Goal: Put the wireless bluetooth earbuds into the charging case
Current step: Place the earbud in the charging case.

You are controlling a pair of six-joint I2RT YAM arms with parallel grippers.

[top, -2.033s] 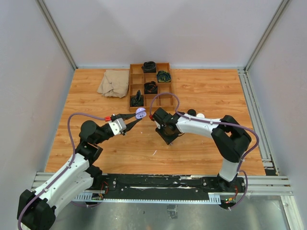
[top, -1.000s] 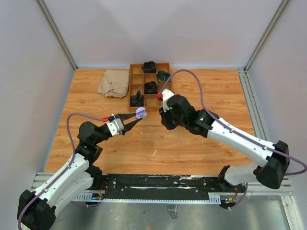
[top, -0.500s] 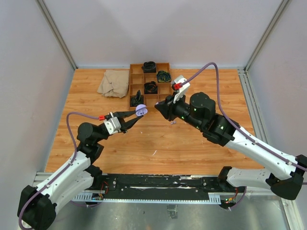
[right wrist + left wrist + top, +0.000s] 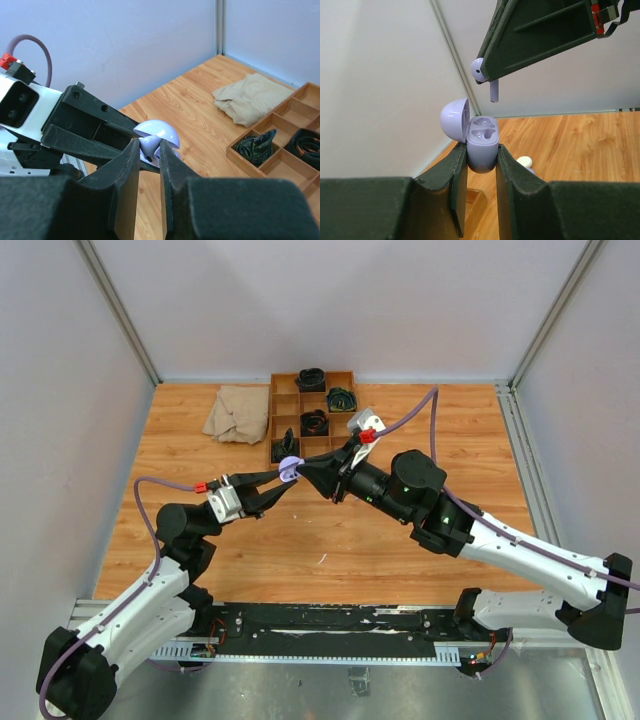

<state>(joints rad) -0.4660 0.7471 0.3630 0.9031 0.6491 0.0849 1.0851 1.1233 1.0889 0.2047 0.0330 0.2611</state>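
The right gripper (image 4: 304, 468) has its two fingers nearly closed, pinching a lilac earbud (image 4: 481, 70) at their tips. From the left wrist view the bud's long axis stands upright: the rounded head is up in the grip and the stem points straight down. It hangs just above the charging case (image 4: 482, 148), with a clear gap between the stem tip and the case.

The case sits upright too, its lid (image 4: 455, 120) hinged open to the left and its two hollows facing up at the bud. The left gripper (image 4: 287, 477) is clamped on the case body from both sides, holding it in the air over the middle of the table (image 4: 460, 440).

A lilac earbud (image 4: 524, 161) lies on the wood below. Beyond the grippers, on the far side, is a wooden tray (image 4: 270, 430) with dark items in its compartments, and a crumpled beige cloth (image 4: 237, 412) just to its left.
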